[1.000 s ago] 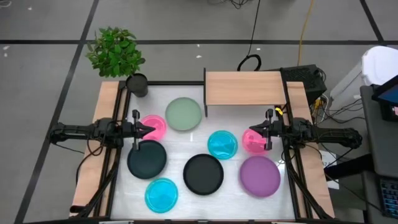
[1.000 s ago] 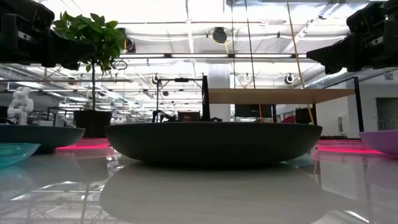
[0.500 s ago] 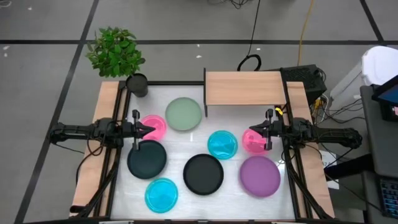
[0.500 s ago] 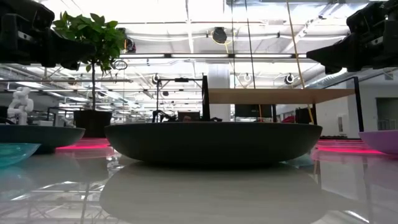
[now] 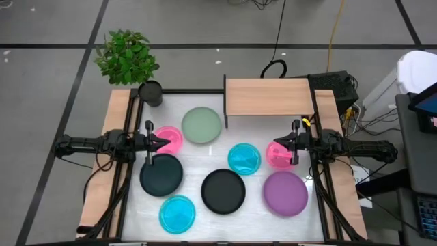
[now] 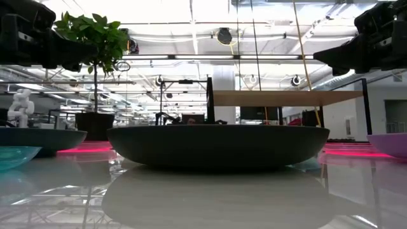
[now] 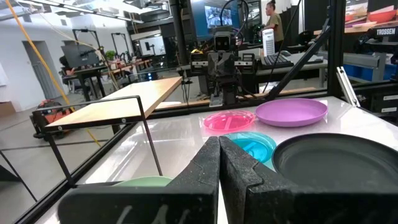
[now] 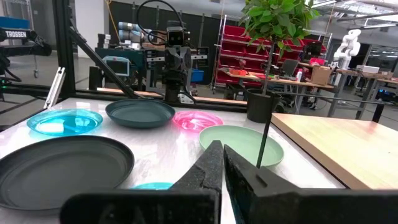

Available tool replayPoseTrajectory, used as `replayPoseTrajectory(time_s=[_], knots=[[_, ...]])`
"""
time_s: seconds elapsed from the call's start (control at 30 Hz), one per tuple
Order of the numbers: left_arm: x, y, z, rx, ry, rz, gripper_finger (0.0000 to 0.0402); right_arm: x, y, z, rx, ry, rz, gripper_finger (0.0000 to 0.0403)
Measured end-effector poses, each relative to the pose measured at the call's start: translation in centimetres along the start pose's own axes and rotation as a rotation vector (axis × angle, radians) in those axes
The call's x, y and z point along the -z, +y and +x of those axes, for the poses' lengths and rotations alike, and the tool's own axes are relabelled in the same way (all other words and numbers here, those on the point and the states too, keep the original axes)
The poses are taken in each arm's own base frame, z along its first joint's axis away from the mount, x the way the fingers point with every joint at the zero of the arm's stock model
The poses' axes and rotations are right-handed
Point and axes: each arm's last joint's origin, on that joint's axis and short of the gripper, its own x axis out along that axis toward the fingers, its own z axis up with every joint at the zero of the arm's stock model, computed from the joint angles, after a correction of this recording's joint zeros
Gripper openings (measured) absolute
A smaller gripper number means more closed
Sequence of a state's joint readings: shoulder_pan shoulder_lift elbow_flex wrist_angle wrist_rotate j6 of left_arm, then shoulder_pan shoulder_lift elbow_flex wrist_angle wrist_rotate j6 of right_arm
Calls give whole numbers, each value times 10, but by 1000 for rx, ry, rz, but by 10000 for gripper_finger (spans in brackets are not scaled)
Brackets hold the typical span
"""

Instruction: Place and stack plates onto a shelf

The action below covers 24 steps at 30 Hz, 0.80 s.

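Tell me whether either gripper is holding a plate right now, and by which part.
Nothing is held. The left gripper and the right gripper are both shut on nothing, each above a side of the table.

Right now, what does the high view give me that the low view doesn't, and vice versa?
Only the high view shows all eight plates, none yet on the shelf: pale green, two pink, two cyan, purple, two black. It also shows the left gripper and right gripper, both shut, over the pink plates.

Only the low view shows the room behind and the gap under the shelf.

Both show the middle black plate, the shelf and the plant.
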State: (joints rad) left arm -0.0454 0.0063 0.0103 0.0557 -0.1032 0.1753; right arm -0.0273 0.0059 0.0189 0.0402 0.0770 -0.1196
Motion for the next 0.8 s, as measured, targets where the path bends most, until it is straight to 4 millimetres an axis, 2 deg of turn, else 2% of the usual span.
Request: replayPoseTrajectory(time_s=[0.8], knots=[[0,0,0,0,0,0,4,-5,-1,0,35,-47,-47,0]])
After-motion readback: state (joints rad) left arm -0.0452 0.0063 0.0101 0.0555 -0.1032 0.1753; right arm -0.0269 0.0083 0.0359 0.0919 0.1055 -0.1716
